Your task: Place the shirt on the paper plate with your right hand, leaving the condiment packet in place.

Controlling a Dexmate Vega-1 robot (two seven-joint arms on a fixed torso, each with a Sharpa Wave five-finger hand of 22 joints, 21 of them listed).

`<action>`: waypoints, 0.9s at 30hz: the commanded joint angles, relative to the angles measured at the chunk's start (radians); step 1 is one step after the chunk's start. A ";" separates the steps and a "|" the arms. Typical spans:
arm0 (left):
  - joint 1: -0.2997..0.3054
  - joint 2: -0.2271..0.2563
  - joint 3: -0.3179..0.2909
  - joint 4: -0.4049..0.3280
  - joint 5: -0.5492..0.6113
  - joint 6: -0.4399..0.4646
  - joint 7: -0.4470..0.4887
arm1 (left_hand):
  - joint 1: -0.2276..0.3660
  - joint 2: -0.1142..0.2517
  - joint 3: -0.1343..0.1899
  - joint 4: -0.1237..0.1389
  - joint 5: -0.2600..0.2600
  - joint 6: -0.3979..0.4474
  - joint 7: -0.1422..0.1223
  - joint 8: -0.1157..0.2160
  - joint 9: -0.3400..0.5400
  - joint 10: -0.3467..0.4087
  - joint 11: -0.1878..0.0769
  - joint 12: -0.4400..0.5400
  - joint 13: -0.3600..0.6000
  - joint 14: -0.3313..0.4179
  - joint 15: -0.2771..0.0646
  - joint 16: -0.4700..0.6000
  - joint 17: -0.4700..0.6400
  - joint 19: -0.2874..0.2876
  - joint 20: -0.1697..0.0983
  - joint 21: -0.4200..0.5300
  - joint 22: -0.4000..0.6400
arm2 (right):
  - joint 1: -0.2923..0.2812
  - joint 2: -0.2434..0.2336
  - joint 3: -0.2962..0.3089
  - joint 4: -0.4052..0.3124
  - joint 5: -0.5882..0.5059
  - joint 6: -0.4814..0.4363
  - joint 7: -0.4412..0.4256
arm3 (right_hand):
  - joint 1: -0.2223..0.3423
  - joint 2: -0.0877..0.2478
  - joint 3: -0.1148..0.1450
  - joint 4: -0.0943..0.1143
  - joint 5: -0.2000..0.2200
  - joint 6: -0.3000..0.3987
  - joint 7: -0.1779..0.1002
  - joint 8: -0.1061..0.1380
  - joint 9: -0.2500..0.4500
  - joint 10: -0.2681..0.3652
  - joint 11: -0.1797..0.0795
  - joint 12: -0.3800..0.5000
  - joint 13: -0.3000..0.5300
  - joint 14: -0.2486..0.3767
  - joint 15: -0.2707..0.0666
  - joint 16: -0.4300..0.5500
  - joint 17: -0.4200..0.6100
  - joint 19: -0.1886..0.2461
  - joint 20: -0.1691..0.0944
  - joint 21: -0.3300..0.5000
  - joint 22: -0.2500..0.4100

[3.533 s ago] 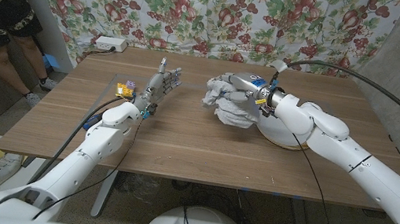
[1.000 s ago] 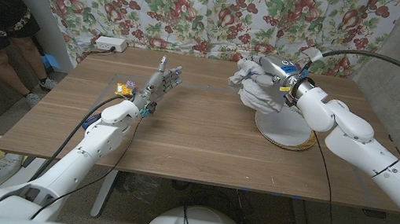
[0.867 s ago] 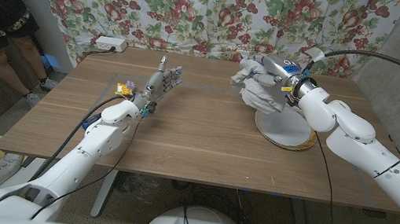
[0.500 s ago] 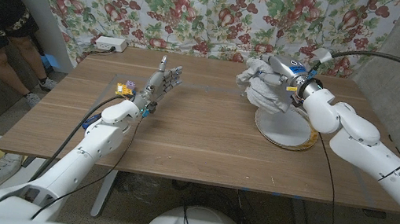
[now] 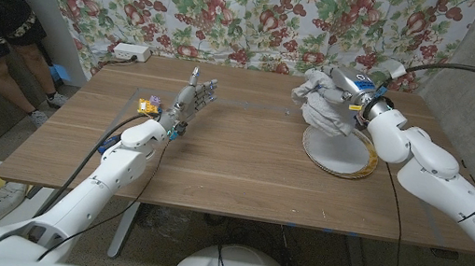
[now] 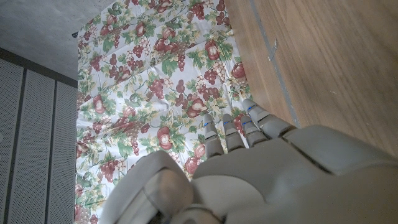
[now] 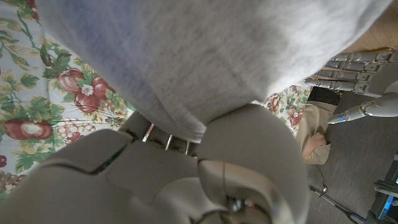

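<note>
Open tabletop: the wooden table [image 5: 242, 167] is bare across its middle and near edge, giving free passage between the two arms. Left side: the left hand [image 5: 190, 99] stands fingers up, with a condiment packet [image 5: 150, 102] just beside it. Right side: the paper plate [image 5: 340, 155] lies under the shirt [image 5: 321, 104], bunched in the right hand [image 5: 354, 90]. Far edge: a flowered cloth [image 5: 237, 10] backs the table.

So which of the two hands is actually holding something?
The right hand: it grips the bunched grey shirt above the paper plate. The left hand holds nothing, fingers apart.
</note>
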 commanded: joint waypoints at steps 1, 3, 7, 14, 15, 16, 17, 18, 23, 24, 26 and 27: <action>0.007 0.005 0.003 -0.015 -0.001 0.004 0.008 | 0.007 0.004 -0.003 0.004 -0.002 0.008 0.000 0.001 0.003 -0.002 0.004 -0.003 0.004 0.000 -0.081 0.003 0.003 0.001 -0.064 0.009 0.002 | -0.065 -0.033 0.050 -0.037 0.048 -0.048 -0.040 | -0.003 0.003 0.004 -0.004 0.000 0.008 -0.002 -0.005 0.003 0.002 -0.003 0.005 0.002 0.009 -0.175 -0.003 0.005 -0.008 -0.142 0.010 0.004; 0.006 0.006 0.005 -0.015 0.000 0.003 0.007 | 0.007 0.004 -0.003 0.004 -0.002 0.008 0.000 0.001 0.003 -0.002 0.004 -0.003 0.004 0.000 -0.082 0.003 0.003 0.001 -0.063 0.009 0.002 | -0.069 -0.038 0.054 -0.042 0.051 -0.055 -0.045 | -0.003 0.004 0.005 -0.004 0.000 0.009 -0.002 -0.005 0.003 0.002 -0.002 0.005 0.002 0.010 -0.174 -0.004 0.005 -0.010 -0.141 0.011 0.004; 0.003 0.002 0.007 -0.012 -0.001 0.002 0.007 | 0.007 0.004 -0.003 0.004 -0.002 0.008 -0.001 0.001 0.003 -0.001 0.003 -0.003 0.004 0.000 -0.081 0.003 0.003 0.001 -0.064 0.009 0.002 | -0.077 -0.048 0.058 -0.048 0.058 -0.072 -0.048 | -0.004 0.003 0.005 -0.004 0.000 0.010 -0.002 -0.006 0.004 0.003 -0.006 0.006 0.003 0.011 -0.174 -0.005 0.006 -0.011 -0.141 0.013 0.004; -0.001 0.001 0.009 -0.005 -0.002 0.000 0.004 | 0.007 0.004 -0.003 0.004 -0.002 0.008 0.000 0.001 0.003 0.000 0.002 -0.002 0.004 -0.001 -0.081 0.003 0.003 0.001 -0.064 0.009 0.002 | -0.086 -0.055 0.056 -0.048 0.066 -0.103 -0.057 | -0.004 0.003 0.004 -0.004 -0.001 0.011 -0.003 -0.007 0.005 0.003 -0.005 0.006 0.003 0.013 -0.175 -0.005 0.009 -0.013 -0.140 0.017 0.003; -0.002 0.001 0.009 -0.005 -0.002 0.001 0.003 | 0.007 0.004 -0.003 0.004 -0.002 0.008 0.000 0.001 0.003 0.000 0.001 -0.002 0.004 0.000 -0.082 0.003 0.003 0.001 -0.064 0.009 0.002 | -0.088 -0.055 0.056 -0.047 0.067 -0.107 -0.059 | -0.004 0.003 0.004 -0.005 -0.001 0.010 -0.003 -0.007 0.005 0.002 -0.008 0.005 0.003 0.013 -0.175 -0.005 0.010 -0.014 -0.140 0.017 0.003; -0.002 0.002 0.010 -0.005 0.000 0.000 0.003 | 0.007 0.004 -0.003 0.004 -0.002 0.008 0.000 0.001 0.003 0.000 0.002 -0.002 0.004 0.000 -0.082 0.003 0.003 0.001 -0.064 0.009 0.002 | -0.089 -0.057 0.057 -0.047 0.070 -0.110 -0.059 | -0.004 0.003 0.004 -0.005 -0.001 0.010 -0.003 -0.008 0.005 0.003 -0.007 0.006 0.003 0.014 -0.175 -0.005 0.011 -0.014 -0.140 0.018 0.003; -0.003 0.002 0.010 -0.004 -0.001 0.000 0.003 | 0.007 0.004 -0.003 0.004 -0.002 0.008 0.000 0.001 0.003 0.000 0.002 -0.002 0.004 -0.001 -0.082 0.003 0.003 0.001 -0.064 0.009 0.002 | -0.090 -0.058 0.057 -0.046 0.072 -0.114 -0.061 | -0.003 0.003 0.004 -0.005 -0.001 0.011 -0.002 -0.008 0.006 0.005 -0.004 0.006 0.003 0.014 -0.176 -0.005 0.011 -0.016 -0.138 0.018 0.003; -0.004 0.001 0.010 -0.004 -0.001 -0.001 0.003 | 0.007 0.004 -0.003 0.004 -0.002 0.008 0.000 0.001 0.003 0.000 0.001 -0.002 0.004 0.000 -0.081 0.003 0.003 0.001 -0.064 0.009 0.002 | -0.092 -0.058 0.056 -0.046 0.073 -0.118 -0.064 | -0.002 0.003 0.004 -0.006 -0.001 0.011 -0.003 -0.008 0.006 0.004 -0.005 0.006 0.003 0.015 -0.177 -0.005 0.012 -0.016 -0.139 0.019 0.003; -0.005 0.003 0.010 -0.005 0.000 0.002 0.004 | 0.007 0.004 -0.003 0.004 -0.002 0.009 0.001 0.001 0.003 0.000 0.001 -0.002 0.004 0.000 -0.082 0.003 0.003 0.001 -0.064 0.009 0.002 | -0.099 -0.063 0.057 -0.042 0.084 -0.134 -0.073 | -0.002 0.003 0.005 -0.006 -0.001 0.011 -0.003 -0.009 0.007 0.006 -0.006 0.007 0.003 0.016 -0.176 -0.007 0.013 -0.021 -0.136 0.021 0.003; -0.005 0.003 0.010 -0.005 0.000 0.002 0.004 | 0.007 0.004 -0.003 0.004 -0.002 0.009 0.001 0.001 0.003 0.000 0.001 -0.002 0.004 -0.001 -0.082 0.003 0.003 0.001 -0.064 0.009 0.002 | -0.099 -0.064 0.056 -0.043 0.085 -0.135 -0.074 | -0.002 0.003 0.005 -0.006 -0.001 0.013 -0.003 -0.009 0.007 0.006 -0.005 0.007 0.003 0.015 -0.176 -0.007 0.013 -0.021 -0.136 0.021 0.003; -0.004 0.004 0.011 -0.006 0.000 0.004 0.004 | 0.007 0.004 -0.003 0.004 -0.002 0.008 0.001 0.001 0.003 0.002 0.001 -0.002 0.004 -0.001 -0.082 0.003 0.003 0.001 -0.064 0.009 0.002 | -0.101 -0.065 0.055 -0.042 0.086 -0.144 -0.078 | -0.002 0.003 0.006 -0.006 -0.001 0.013 -0.005 -0.009 0.007 0.006 -0.007 0.007 0.003 0.015 -0.175 -0.008 0.013 -0.023 -0.135 0.022 0.003; -0.004 0.003 0.010 -0.006 -0.001 0.005 0.003 | 0.007 0.004 -0.003 0.004 -0.002 0.009 0.001 0.001 0.003 0.001 0.001 -0.002 0.004 0.000 -0.082 0.003 0.003 0.001 -0.064 0.009 0.002 | -0.105 -0.067 0.057 -0.043 0.090 -0.150 -0.079 | -0.002 0.002 0.006 -0.006 -0.001 0.013 -0.004 -0.009 0.007 0.006 -0.008 0.007 0.003 0.015 -0.175 -0.010 0.013 -0.024 -0.134 0.022 0.002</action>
